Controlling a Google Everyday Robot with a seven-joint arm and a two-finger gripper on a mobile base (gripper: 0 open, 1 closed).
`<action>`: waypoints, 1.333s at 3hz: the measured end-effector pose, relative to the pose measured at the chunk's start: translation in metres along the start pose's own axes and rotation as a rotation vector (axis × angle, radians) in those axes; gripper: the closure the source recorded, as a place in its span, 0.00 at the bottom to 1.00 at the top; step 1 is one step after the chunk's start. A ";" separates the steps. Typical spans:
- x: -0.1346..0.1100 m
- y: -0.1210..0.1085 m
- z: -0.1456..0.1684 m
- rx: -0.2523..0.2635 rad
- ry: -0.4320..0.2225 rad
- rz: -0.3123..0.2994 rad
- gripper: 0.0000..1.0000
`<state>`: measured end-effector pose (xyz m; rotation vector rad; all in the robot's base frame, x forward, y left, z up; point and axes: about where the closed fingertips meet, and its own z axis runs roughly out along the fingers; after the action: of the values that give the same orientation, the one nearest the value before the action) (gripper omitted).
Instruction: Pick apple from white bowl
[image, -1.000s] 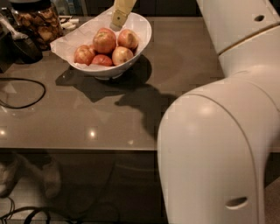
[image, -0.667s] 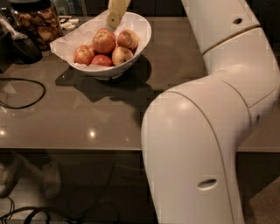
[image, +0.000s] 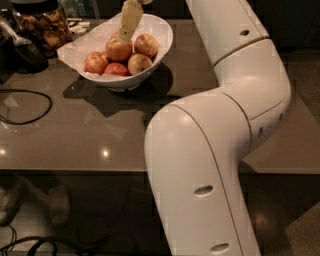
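Five apples counted in the camera view, heaped in the white bowl. Gripper hangs in from the top edge, pale yellowish, pointed down into the bowl. Its tip sits right at the top of the apple, the largest and highest of the heap; touching or just clear, cannot tell. Whether the gripper is spread or pressed together: cannot tell either. Other apples ring it: one right of the tip, one below-right, two below-left. Crumpled white paper lines the bowl and spills past the rim to the tool's left. Bowl rim slants, high on the right of the gripper, lower toward the camera. Glass jar of brown snacks stands left of the gripper, near the paper's edge, apart from the bowl. Black cable loops on the table, well left of and below the tool. Tabletop grey-brown, smooth, small light glints; open surface in front of the bowl and rightward up to the white arm, which fills the right half. Table's near edge runs across below the middle; dark floor beneath.
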<state>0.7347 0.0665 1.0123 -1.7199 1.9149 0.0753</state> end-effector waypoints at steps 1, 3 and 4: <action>-0.001 0.001 0.014 -0.021 0.005 0.003 0.14; -0.005 0.004 0.033 -0.053 0.005 0.003 0.32; -0.008 0.005 0.038 -0.062 0.004 -0.002 0.39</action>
<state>0.7442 0.0893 0.9821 -1.7634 1.9318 0.1320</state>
